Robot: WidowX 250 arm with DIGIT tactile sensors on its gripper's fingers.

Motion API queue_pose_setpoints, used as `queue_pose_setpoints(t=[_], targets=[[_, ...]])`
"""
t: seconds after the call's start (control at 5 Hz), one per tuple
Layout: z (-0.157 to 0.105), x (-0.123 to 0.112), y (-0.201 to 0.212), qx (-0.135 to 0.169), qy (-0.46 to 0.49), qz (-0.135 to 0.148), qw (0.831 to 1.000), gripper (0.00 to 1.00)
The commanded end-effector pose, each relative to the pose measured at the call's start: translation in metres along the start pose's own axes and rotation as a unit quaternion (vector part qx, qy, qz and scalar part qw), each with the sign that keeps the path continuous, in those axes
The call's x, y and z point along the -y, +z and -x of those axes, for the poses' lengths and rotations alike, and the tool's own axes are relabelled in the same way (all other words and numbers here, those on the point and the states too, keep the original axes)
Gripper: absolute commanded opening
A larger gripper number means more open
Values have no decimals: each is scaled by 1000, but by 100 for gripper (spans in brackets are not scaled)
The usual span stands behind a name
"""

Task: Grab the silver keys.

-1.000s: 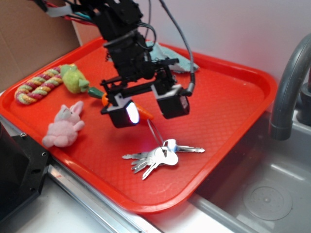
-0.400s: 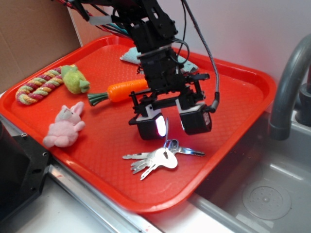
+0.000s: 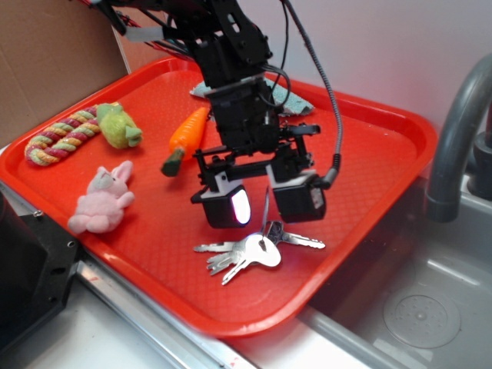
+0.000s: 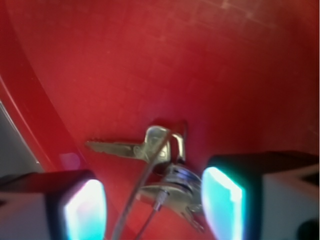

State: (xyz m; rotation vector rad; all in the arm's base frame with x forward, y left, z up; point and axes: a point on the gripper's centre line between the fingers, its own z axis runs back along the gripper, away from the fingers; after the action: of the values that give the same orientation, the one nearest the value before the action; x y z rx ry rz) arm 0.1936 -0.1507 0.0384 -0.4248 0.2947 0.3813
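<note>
One red tray [image 3: 384, 131], silver keys [image 3: 246, 252] inside

The claw [image 4: 155, 207] points down at a red tray [image 4: 210, 65], its two fingers at the bottom corners of the frame with a wide gap between them. The finger on the picture's left [image 4: 86, 210] and the one on the right [image 4: 222, 207] both have glowing pale blue inner pads. The silver keys [image 4: 162, 160] lie on the tray floor in that gap, nearer the right pad, with one blade reaching toward the picture's left. A thin wire ring [image 4: 137, 200] rises from the bunch toward the camera, blurred. The tray's raised rim curves down the left side, with a grey surface [image 4: 12, 145] beyond it.
</note>
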Motion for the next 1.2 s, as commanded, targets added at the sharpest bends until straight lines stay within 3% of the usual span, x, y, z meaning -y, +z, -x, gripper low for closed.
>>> queue_pose_setpoints(t=[0.0,0.2,0.4,0.6,0.8,1.0], targets=[[-4,14,5,19,-16,-2,1000,0],[12,13,9,24,-52,-7,998,0],[26,6,33,55,-132,-46,989,0],[51,-13,88,91,-198,-175,960,0],[64,-34,149,128,-223,-207,944,0],[84,-55,209,201,-243,-243,917,0]])
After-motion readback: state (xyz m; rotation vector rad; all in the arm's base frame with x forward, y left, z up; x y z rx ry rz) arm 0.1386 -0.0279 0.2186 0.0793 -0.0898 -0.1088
